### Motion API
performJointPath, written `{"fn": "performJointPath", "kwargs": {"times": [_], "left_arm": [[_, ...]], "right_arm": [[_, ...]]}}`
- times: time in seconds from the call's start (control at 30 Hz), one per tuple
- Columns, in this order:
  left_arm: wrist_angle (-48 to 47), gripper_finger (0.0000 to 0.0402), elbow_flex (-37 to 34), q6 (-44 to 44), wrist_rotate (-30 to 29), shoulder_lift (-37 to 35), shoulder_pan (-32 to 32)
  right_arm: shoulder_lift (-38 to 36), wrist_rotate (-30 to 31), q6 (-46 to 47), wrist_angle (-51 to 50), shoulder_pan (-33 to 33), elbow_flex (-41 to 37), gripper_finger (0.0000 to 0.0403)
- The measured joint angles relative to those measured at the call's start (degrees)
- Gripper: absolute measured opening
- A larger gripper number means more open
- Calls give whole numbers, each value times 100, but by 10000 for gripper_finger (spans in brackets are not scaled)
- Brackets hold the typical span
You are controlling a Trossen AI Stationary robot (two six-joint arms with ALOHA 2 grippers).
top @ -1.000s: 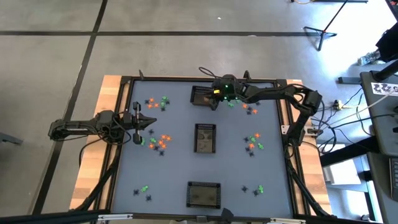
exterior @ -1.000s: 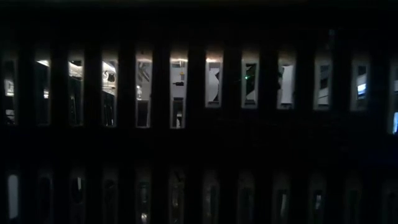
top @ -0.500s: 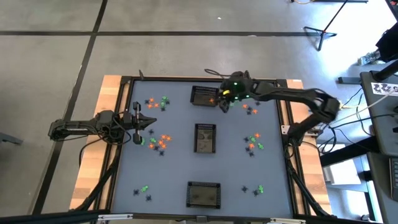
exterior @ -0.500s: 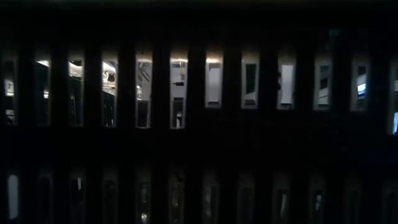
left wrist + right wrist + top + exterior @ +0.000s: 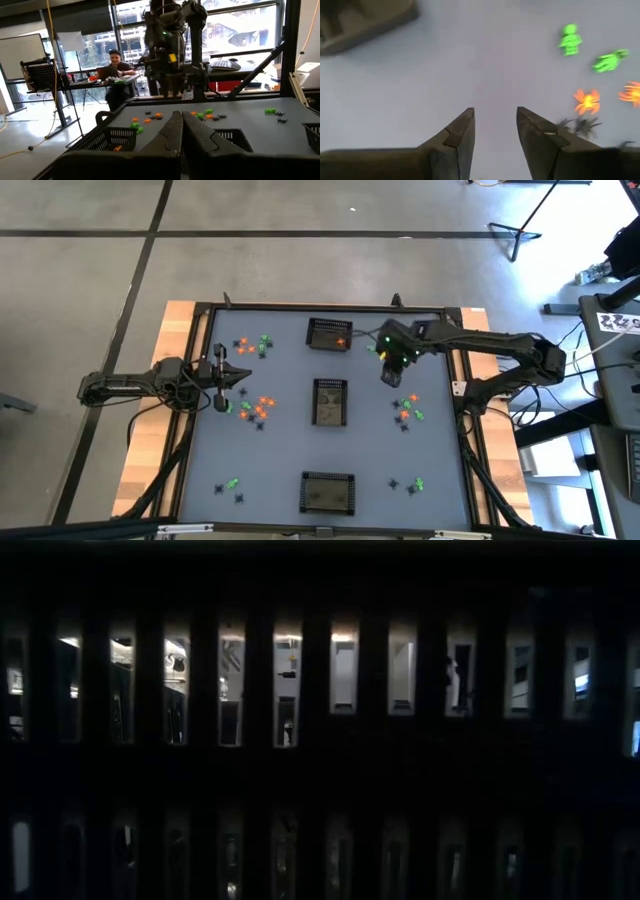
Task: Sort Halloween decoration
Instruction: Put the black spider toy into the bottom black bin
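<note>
Two arms were at the table: the right gripper (image 5: 391, 372) hovered, fingers apart and empty, near scattered trinkets (image 5: 588, 100), between picks by my judgement. Next it likely needed to descend on one. The left gripper (image 5: 222, 376) waited clenched at the left edge. No writing showed.

Two dark, slender, jointed arms. Right gripper (image 5: 495, 127): two matte black wedge-shaped fingers (image 5: 460, 137) with stepped inner faces; green indicator lights glow on its wrist housing. Left gripper (image 5: 181, 131): black tapered fingers. Black cables trail along both arms.
</note>
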Motion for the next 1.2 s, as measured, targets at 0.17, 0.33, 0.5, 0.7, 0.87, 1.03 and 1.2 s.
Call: {"fn": "performJointPath", "kwargs": {"times": [0.17,0.33,0.5,0.7,0.87,1.03,1.2], "left_arm": [[0,0,0,-1,3,0,1],[-1,0,0,1,3,1,1],[1,0,1,-1,0,-1,1],[0,0,0,0,0,1,1],[0,0,1,1,0,0,-1],[1,0,2,1,0,1,1],[1,0,0,0,0,0,0]], "right_arm": [[-596,-9,269,494,288,-500,143],[-1512,79,520,804,344,-1040,143],[-2242,981,671,813,339,-1621,143],[-2558,1797,1310,972,340,-2234,143],[-2548,2055,1807,1361,339,-2459,143],[-2546,2743,2413,1599,339,-2681,143],[-2447,2969,2590,1660,153,-2827,143]]}}
